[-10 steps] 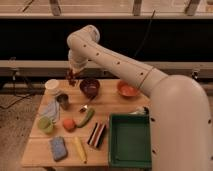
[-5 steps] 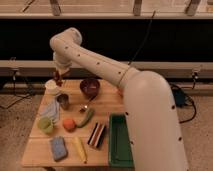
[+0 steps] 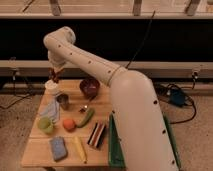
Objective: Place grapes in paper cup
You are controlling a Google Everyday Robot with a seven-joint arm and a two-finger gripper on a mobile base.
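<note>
gripper: your gripper (image 3: pixel 54 75) hangs directly above the paper cup (image 3: pixel 51 87), at the far left corner of the table (image 3: pixel 37 150).
grip state: clamped on the grapes (image 3: pixel 54 76) — a dark reddish clump shows at the fingertips.
grapes: in the gripper, just over the cup's rim; whether they touch the rim you cannot tell.
paper cup: right beneath the gripper, upright, mouth open.
what changed: over the last second the arm has swung left across the table — it was over the dark bowl (image 3: pixel 89 87) area, now it is over the cup. Carry looks finished.
meaning: you are at the release step; likely next is a short drop into the cup and letting go.
risk: the bunch looks nearly as wide as the mouth, so an off-centre release could tip the cup or spill the grapes.
near gripper: metal cup (image 3: pixel 63 101) just below and right of the paper cup; blue cloth (image 3: pixel 50 110) below it.
further off: green cup (image 3: pixel 45 124), orange fruit (image 3: pixel 69 124), green bin (image 3: pixel 113 150).
</note>
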